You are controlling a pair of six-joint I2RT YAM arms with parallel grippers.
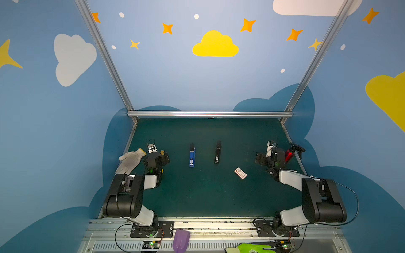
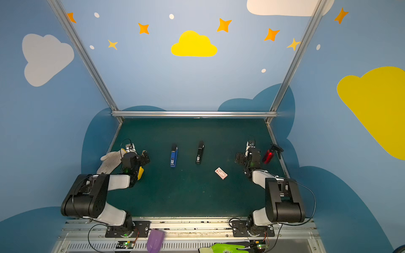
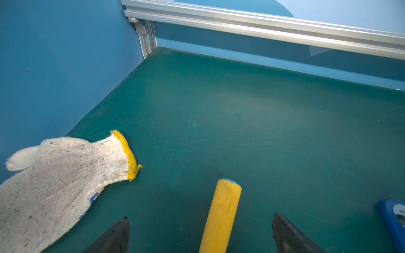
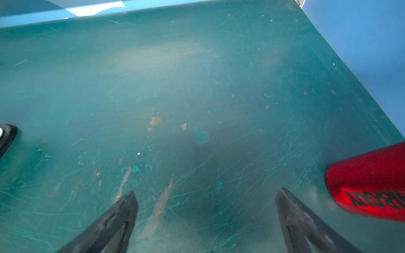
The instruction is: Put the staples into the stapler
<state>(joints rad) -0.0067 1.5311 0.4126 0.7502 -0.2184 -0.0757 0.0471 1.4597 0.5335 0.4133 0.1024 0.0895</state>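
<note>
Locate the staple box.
In both top views, the white staple box lies on the green mat right of centre, just right of the black stapler and nearer the camera.

1. Left arm (image 1: 125,197) and right arm (image 1: 322,201): large rounded black joint housings, joined by smooth white link shells.
2. Base plates (image 1: 166,227): flat, black and rectangular, one under each arm, with silver screw heads near the corners.
3. Cable (image 1: 356,203): thin and black, looping off the right arm's housing. A similar black loop hangs below the left arm's base.
4. Green light (image 1: 150,169): a small lit indicator on the black wrist joint of each arm.
5. Camera module (image 1: 151,148): a small silver-white block with a thin black lead.
6. Left gripper (image 3: 201,216) and right gripper (image 4: 207,191): fingers (image 4: 122,214) are matte dark grey and taper to blunt points.
</note>
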